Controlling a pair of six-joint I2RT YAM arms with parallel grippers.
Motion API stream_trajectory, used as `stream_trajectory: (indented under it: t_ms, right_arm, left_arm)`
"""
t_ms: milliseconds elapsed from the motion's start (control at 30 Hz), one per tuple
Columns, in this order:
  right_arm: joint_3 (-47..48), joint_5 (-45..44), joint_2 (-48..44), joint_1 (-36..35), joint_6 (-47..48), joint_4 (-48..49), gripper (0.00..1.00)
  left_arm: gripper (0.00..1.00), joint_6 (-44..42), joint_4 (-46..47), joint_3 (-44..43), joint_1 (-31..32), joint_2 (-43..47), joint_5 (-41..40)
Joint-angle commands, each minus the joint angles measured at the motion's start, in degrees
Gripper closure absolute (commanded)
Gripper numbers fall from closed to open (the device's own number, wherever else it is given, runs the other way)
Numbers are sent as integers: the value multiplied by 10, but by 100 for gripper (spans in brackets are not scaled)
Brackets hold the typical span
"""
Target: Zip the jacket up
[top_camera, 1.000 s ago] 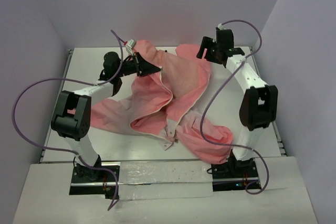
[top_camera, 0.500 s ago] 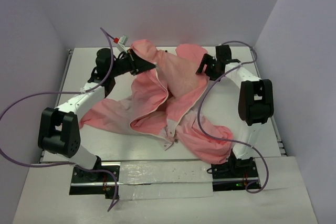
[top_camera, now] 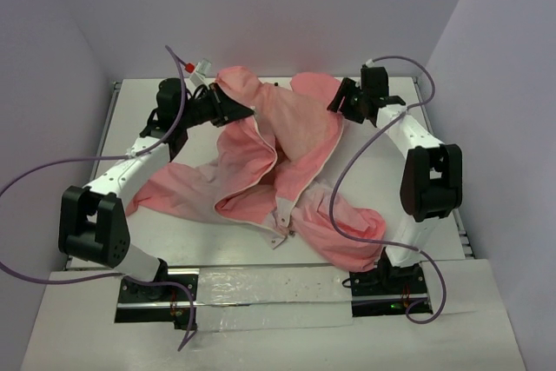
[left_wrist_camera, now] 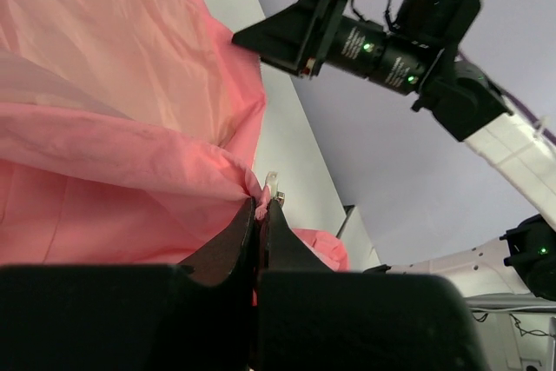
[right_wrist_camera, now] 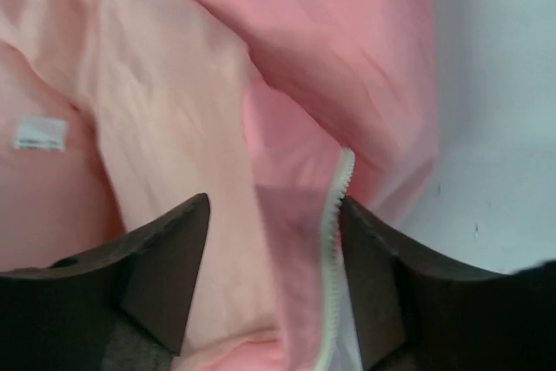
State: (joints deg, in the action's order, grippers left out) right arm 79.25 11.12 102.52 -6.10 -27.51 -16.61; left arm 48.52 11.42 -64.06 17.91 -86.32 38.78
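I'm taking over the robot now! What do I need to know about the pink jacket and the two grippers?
Left gripper: shut on the jacket, pinching its front edge at the far left.
Right gripper: open, fingers either side of the zipper edge at the far right, not yet closed on it.
Jacket: lying on the table, front open, pale lining showing.
Done: one front edge is held.
Left: grasp the other edge, join the zipper halves, zip up.
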Motion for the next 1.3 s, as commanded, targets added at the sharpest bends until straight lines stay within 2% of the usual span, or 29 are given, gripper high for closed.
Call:
stream_trajectory:
  t_ms: [0, 33, 133, 200, 333, 400, 467, 600, 833, 967, 1067, 1133, 1233, 1267]
  right_arm:
    - [65, -38, -9, -11, 33, -32, 32]
    - [63, -38, -8, -11, 33, -30, 40]
    - [43, -14, -10, -12, 32, -8, 93]
    - [36, -5, -14, -15, 33, 1, 100]
    - [22, 15, -36, -34, 51, 27, 100]
    - [25, -18, -43, -44, 58, 19, 100]
    - [22, -55, -51, -50, 57, 8, 85]
    - [-4, -104, -58, -46, 51, 7, 3]
    - [-26, -135, -31, -41, 20, 4, 1]
    - [-39, -116, -15, -41, 11, 18, 15]
    - [-50, -123, -23, -45, 5, 30, 43]
    - [-61, -128, -35, -47, 5, 42, 53]
    - [-60, -135, -47, -48, 11, 41, 81]
    - [-63, -135, -53, -48, 14, 46, 87]
  left_arm:
    - [100, -37, -30, -62, 2, 17, -5]
    - [100, -39, -35, -68, 2, 16, -6]
    - [100, -38, -36, -72, 2, 13, -5]
    - [100, -33, -31, -69, 2, 13, -2]
    - [100, -27, -28, -64, 2, 13, -4]
    - [100, -26, -30, -63, 2, 15, -6]
    - [100, -27, -33, -62, 2, 19, -8]
    - [100, -29, -33, -57, 2, 27, -7]
    - [100, -27, -34, -53, 2, 26, -5]
    - [100, -29, -35, -48, 2, 32, -5]
    - [100, -31, -40, -45, 2, 36, -9]
    - [100, -29, -38, -44, 2, 37, -8]
    - [100, -22, -29, -41, 2, 41, -9]
    - [100, -22, -29, -41, 2, 41, -8]
